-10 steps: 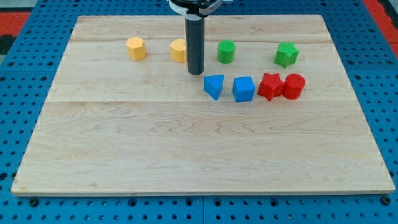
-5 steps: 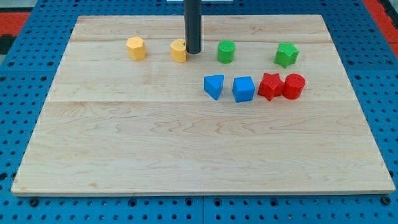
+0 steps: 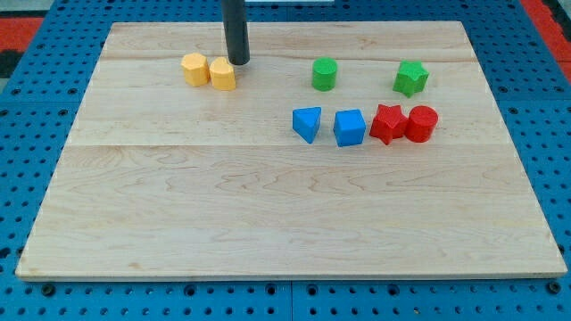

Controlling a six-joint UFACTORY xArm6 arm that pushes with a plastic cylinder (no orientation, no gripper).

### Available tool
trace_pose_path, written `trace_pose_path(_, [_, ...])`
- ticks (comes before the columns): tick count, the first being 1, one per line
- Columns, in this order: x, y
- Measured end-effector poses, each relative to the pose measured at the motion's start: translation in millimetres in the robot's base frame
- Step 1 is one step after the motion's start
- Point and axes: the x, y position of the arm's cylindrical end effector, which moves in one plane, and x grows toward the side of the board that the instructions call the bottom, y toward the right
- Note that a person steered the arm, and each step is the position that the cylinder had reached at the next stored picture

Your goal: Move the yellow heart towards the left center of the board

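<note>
The yellow heart [image 3: 223, 74] lies in the upper left part of the wooden board [image 3: 268, 223], touching or almost touching a second yellow block [image 3: 194, 69], a rounded hexagon shape, on its left. My tip [image 3: 237, 62] stands just up and to the right of the yellow heart, right against its edge. The dark rod rises from there out of the view's top.
A green cylinder [image 3: 324, 74] and a green star [image 3: 411, 78] lie at the upper right. Below them, a row runs left to right: blue triangle block [image 3: 307, 124], blue cube [image 3: 350, 127], red star [image 3: 387, 124], red cylinder [image 3: 421, 124].
My tip swung from below the yellow heart round to its right side, then moved left, pushing the heart leftward until it sits beside the other yellow block.
</note>
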Motion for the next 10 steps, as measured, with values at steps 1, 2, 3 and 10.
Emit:
trace_pose_path(1, [0.0, -5.9])
trace_pose_path(2, [1.4, -4.8])
trace_pose_path(3, [4.5, -6.6])
trace_pose_path(10, [55.2, 5.6])
